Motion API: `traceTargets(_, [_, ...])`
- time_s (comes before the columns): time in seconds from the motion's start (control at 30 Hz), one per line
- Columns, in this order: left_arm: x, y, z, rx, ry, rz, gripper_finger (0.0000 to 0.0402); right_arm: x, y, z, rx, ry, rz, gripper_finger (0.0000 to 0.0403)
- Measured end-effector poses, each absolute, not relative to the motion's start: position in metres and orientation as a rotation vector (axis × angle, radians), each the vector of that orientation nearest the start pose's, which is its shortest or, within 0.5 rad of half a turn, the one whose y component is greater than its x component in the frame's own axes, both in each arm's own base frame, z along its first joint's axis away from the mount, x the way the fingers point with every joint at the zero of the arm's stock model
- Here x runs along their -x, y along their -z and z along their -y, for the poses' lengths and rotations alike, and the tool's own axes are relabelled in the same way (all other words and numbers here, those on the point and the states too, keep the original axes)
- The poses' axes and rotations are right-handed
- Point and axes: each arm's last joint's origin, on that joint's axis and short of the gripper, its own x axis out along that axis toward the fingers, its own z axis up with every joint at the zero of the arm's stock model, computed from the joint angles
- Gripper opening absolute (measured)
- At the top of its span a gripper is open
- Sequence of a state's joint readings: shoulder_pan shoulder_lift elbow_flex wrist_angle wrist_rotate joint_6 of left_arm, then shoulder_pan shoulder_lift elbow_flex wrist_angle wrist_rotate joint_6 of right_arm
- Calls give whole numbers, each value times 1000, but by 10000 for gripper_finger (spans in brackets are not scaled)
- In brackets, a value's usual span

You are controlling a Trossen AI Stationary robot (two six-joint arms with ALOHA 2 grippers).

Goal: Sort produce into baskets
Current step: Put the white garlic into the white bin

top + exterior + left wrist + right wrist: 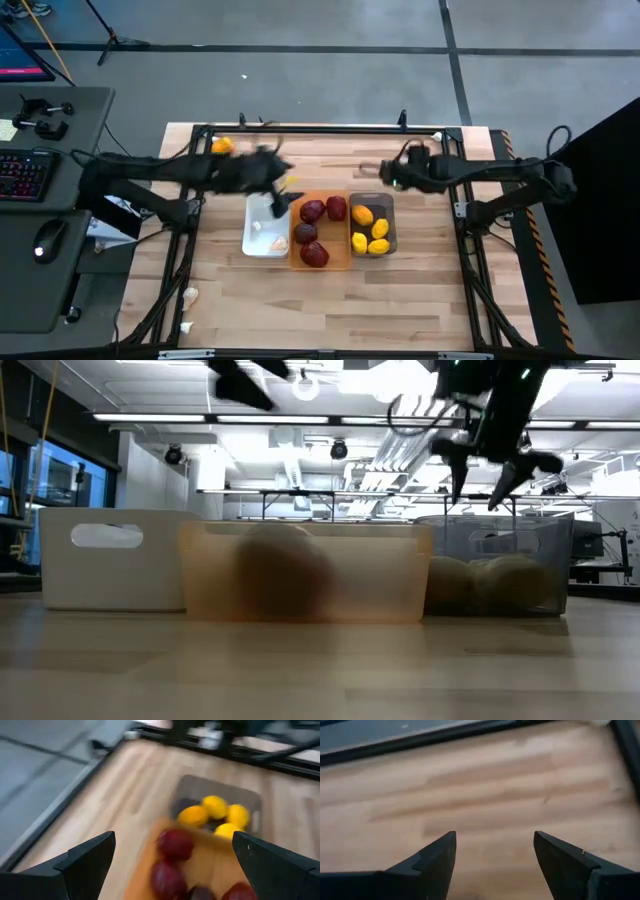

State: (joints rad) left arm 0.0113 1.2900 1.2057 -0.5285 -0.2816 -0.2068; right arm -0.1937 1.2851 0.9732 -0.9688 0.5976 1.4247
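Observation:
Three baskets stand side by side mid-table: white (265, 226) with whitish bulbs, orange (320, 232) with several dark red pieces (175, 845), and grey (372, 224) with several yellow fruits (215, 812). My left gripper (283, 200) hovers open above the far edges of the white and orange baskets, with nothing between its fingers (172, 840). My right gripper (368, 172) hangs open over bare wood just beyond the grey basket (490, 480), also with nothing between its fingers (495, 837). A yellow fruit (222, 146) lies at the far left. Two whitish bulbs (190, 295) lie near the left front.
A black metal frame (300, 128) runs along the table's far edge and down both sides. A small whitish piece (437, 135) lies at the far right by the frame. Bare wood lies in front of the baskets and to their right.

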Motion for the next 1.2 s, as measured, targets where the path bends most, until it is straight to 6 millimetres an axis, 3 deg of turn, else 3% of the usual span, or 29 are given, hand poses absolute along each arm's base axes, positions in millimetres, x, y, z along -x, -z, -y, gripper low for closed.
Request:
traceTargets(0.1, [-304,-321,-49,150,-263,-581,390,-211,-245,96,-841,1459,-571,257])
traceTargets(0.2, [-319,-296,-91,199,-295,-614,390,-201,-239,136,-809,1546,-576,257])
traceTargets(0.33, [-317,-268,-142,363,-360,-663,390,-183,-227,186,-840,1649,-553,257])
traceTargets(0.5, [-300,-272,-176,500,-404,-592,390,-166,-207,232,-907,1671,-549,257])
traceTargets(0.73, [-266,-304,-202,482,-524,-443,390,-143,-179,259,-1026,1839,-518,256])
traceTargets(0.9, [-238,-320,-221,400,-601,-390,390,-147,-171,268,-1035,1925,-454,238])
traceTargets(1.03, [-219,-324,-239,366,-658,-355,390,-147,-162,273,-1070,2011,-452,192])
traceTargets(1.2, [-200,-326,-256,352,-725,-337,390,-150,-159,281,-1060,2109,-462,107])
